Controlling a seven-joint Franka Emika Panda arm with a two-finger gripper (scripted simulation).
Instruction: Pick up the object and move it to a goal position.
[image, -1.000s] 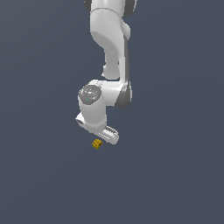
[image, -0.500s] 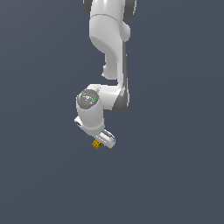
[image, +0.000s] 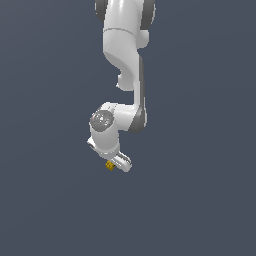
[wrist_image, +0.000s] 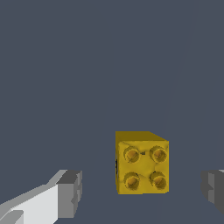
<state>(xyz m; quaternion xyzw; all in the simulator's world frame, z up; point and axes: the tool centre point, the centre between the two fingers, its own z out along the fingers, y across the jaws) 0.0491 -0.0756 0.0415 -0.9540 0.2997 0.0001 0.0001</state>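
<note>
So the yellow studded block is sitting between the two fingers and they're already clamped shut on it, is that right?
Not quite. The yellow studded block does sit between the two fingers, but they are not clamped on it. The wrist view shows clear gaps on both sides of the block, so the gripper is open and nothing is gripped yet.

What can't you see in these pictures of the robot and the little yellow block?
- Exterior view: the yellow block is too small to show its studs, and the arm hides part of the claw.
- Wrist view: the claw fingers are cut off by the picture's edges.
- Either view: no goal marker shows.
- Whether the block rests on anything: cannot tell.
</note>
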